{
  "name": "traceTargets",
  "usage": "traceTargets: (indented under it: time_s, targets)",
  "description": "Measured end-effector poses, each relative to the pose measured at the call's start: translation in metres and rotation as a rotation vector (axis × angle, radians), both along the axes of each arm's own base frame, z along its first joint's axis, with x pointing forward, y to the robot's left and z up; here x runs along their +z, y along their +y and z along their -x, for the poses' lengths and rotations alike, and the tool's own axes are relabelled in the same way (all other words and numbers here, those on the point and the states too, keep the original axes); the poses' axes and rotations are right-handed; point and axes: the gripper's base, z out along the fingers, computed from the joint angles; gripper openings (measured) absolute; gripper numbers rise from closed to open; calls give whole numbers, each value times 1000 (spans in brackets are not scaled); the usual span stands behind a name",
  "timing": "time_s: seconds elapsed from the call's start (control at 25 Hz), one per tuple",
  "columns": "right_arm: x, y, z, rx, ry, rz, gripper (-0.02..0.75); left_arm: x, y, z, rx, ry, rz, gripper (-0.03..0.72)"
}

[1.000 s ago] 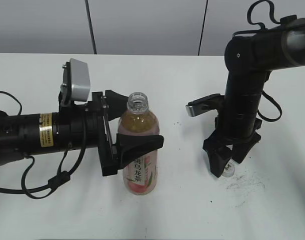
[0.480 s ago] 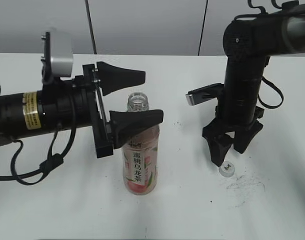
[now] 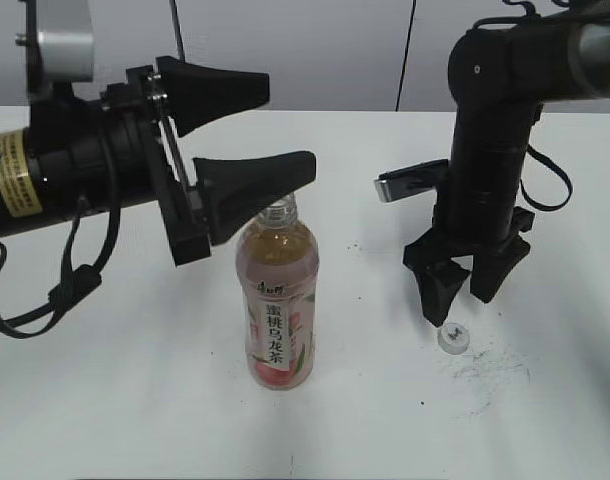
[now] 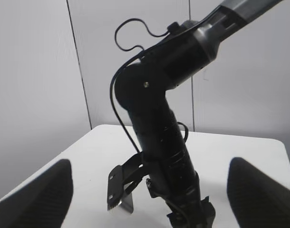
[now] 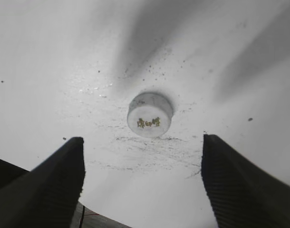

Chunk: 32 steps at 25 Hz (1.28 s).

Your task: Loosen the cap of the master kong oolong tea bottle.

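Observation:
The master kong oolong tea bottle (image 3: 276, 300) stands upright and uncapped on the white table, its open neck just under my left gripper's lower finger. My left gripper (image 3: 280, 128) is open and empty, raised above the bottle and clear of it; in the left wrist view (image 4: 149, 199) only its two dark fingertips show. The cap (image 3: 453, 338) lies on the table at the right, small and white; it also shows in the right wrist view (image 5: 150, 114). My right gripper (image 3: 467, 300) hangs open just above the cap, not touching it (image 5: 142, 185).
The white table (image 3: 365, 420) has dark scuff marks around the cap. A grey panelled wall (image 3: 315, 50) stands behind the table. The right arm (image 4: 164, 128) fills the middle of the left wrist view.
My left gripper rose away from the bottle, up and to the left, wide open. My right gripper stayed open and rose a little above the cap, which still lies free on the table.

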Motion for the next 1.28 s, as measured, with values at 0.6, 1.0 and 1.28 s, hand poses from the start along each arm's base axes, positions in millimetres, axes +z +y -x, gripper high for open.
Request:
traceTargets:
  time_s: [0.6, 1.0, 1.28]
  targets:
    - [69, -7, 7, 11, -182, -28, 565, 40, 38, 5, 431, 15, -259, 587]
    - [138, -15, 29, 31, -354, -95, 542, 29, 92, 15, 956, 466, -443, 568]
    - [177, -28, 66, 20, -444, -157, 541, 55, 108, 61, 975, 617, -379, 549]
